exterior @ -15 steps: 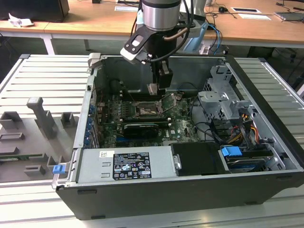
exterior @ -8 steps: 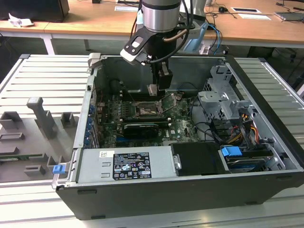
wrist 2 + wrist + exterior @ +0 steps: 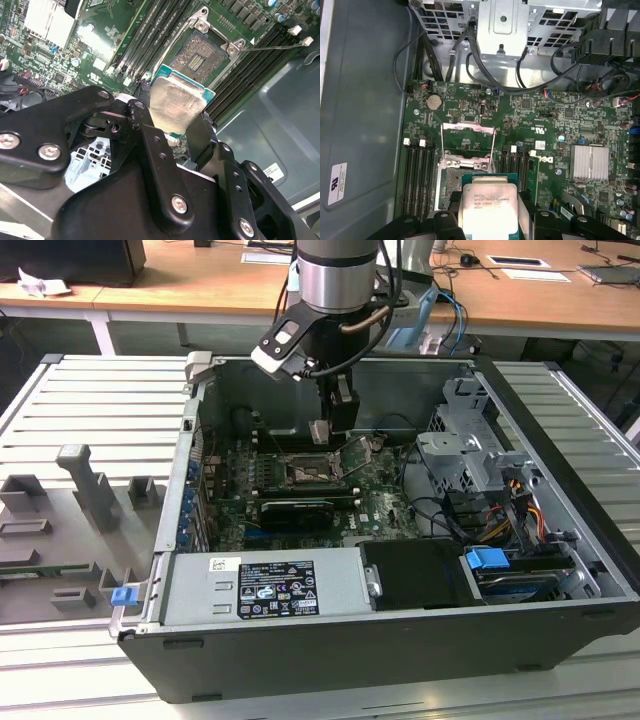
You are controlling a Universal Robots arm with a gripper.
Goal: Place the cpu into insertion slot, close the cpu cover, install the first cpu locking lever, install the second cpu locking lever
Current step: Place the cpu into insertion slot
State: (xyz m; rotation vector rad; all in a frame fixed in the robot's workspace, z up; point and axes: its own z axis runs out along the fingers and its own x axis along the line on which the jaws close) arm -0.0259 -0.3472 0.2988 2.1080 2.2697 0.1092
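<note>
Above the board (image 3: 385, 502) inside the open case (image 3: 560, 540), which sat on the slatted bench (image 3: 100, 410), the tool (image 3: 338, 418) hung from the arm with the cpu (image 3: 176, 105) clamped between its black fingers (image 3: 145, 132). The fingers pressed on two opposite edges of the chip. Its pale metal top faced up toward the wrist, and its green rim showed at the free edges.

The cpu was held clear of the board, over the near edge of the slot (image 3: 200, 55) and not yet seated. The slot lay bare, its dark contact field uncovered inside the grey rim.

At the slot's edge nearest the drive cage (image 3: 505, 20), the cover (image 3: 468, 129) stood tilted up off the slot, its square window open to the board behind. One thin wire lever (image 3: 272, 47) ran out free from a slot corner across the memory slots (image 3: 260, 60), not latched down. More memory slots flanked the slot on its other side.
</note>
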